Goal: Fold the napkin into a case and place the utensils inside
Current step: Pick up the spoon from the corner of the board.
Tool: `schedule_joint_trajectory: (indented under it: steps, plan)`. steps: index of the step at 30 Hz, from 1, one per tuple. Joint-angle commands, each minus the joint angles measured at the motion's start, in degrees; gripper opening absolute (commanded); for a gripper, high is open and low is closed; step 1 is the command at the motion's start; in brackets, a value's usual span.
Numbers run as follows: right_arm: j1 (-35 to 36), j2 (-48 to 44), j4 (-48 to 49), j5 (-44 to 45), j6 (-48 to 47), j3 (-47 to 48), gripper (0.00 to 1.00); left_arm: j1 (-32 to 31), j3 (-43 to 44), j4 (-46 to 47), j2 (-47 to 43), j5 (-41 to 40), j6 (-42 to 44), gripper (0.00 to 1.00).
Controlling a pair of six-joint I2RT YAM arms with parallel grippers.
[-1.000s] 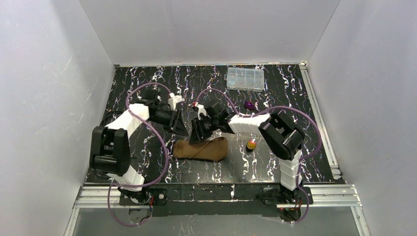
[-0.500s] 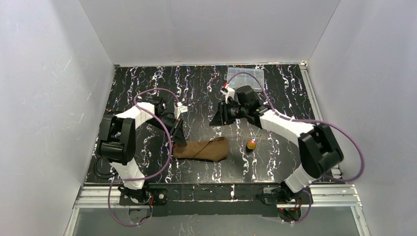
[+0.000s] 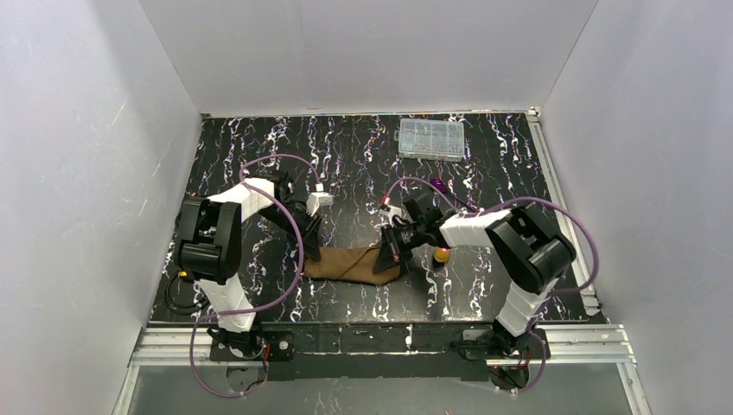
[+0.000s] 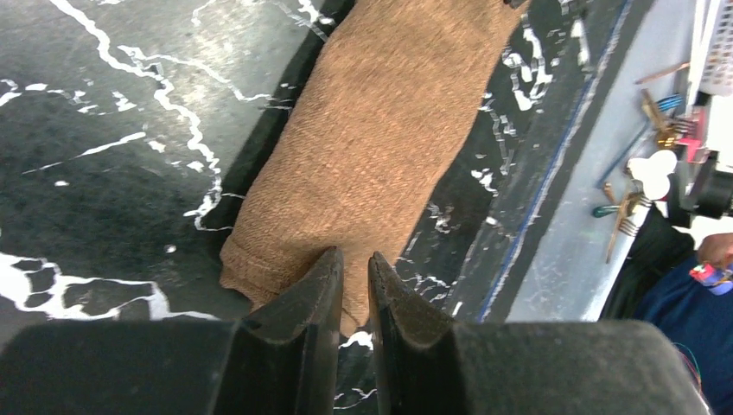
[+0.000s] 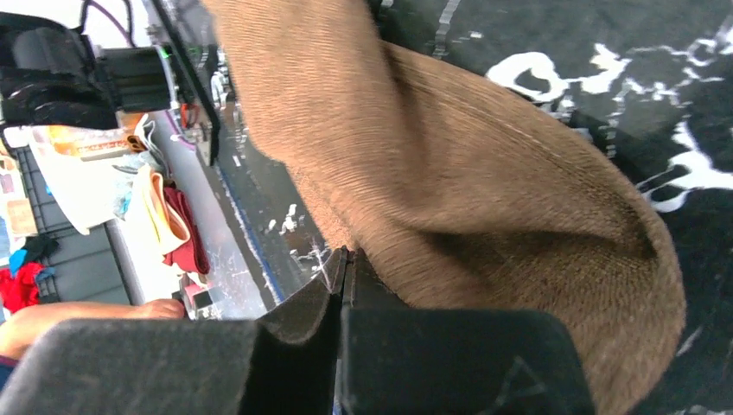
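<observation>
- Brown cloth: the napkin (image 3: pixel 353 264) lies as a long folded band on the tabletop (image 3: pixel 259 147), near the front edge, between the two arms.
- Left end effector (image 4: pixel 354 264): fingers nearly together, over the napkin's left end but not pinching it. A sliver of cloth shows between them.
- Right end effector (image 5: pixel 346 259): fingers pressed together on the right end, where the cloth bulges up in a loose fold.
- Purple utensil (image 3: pixel 441 185) lies behind the right arm, well apart from the napkin. Gold utensil (image 3: pixel 442 255) lies just beside the napkin's right end. Neither is inside. A clear box (image 3: pixel 430 139) sits at the far edge, uninvolved.
- Judgement: the step in hand is a fold with only the right end gripped. The case is not yet formed.
- Recommendation: lift both ends together and level, with the band taut so the layers do not slip. Carry the edge over squarely and lay it flush.
- Recommendation: the left fingers have no pinch on the cloth. Close them on it before lifting.
- Risk: the gold utensil is close to the right end and could be swept aside by cloth or wrist.
</observation>
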Motion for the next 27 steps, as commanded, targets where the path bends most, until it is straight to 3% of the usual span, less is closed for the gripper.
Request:
schedule_joint_trajectory:
  steps: [1, 7, 12, 16, 19, 22, 27]
  plan:
    - [-0.30, 5.48, 2.84, -0.28, -1.57, 2.21, 0.03, -0.83, 2.04, 0.84, 1.86, -7.91, 3.03, 0.15]
    - [-1.76, 8.95, -0.95, 2.12, -4.74, 5.76, 0.01, -0.86, 0.51, 2.81, 3.22, -14.03, 1.15, 0.11]
    - [-2.17, 7.83, -3.79, -0.76, -6.12, 9.30, 0.18, -0.86, -0.41, 2.86, 3.48, -12.84, -2.26, 0.11]
    - [-4.56, 2.15, -12.27, -0.40, -8.93, 13.88, 0.35, -0.06, 2.29, -1.04, 2.44, -4.92, -6.59, 0.12]
    - [-9.81, -1.91, -21.50, 6.74, -12.31, 19.04, 0.51, 1.07, 6.74, -6.57, 2.43, 4.11, -10.72, 0.16]
    - [-13.43, -2.75, -29.56, 21.23, -14.53, 25.39, 0.66, 1.38, 10.96, -10.64, 0.54, 6.03, -12.99, 0.31]
    - [-15.44, 2.96, -41.61, 46.76, -17.98, 34.91, 0.67, 1.34, 17.85, -14.14, -5.98, 1.62, -14.76, 0.59]
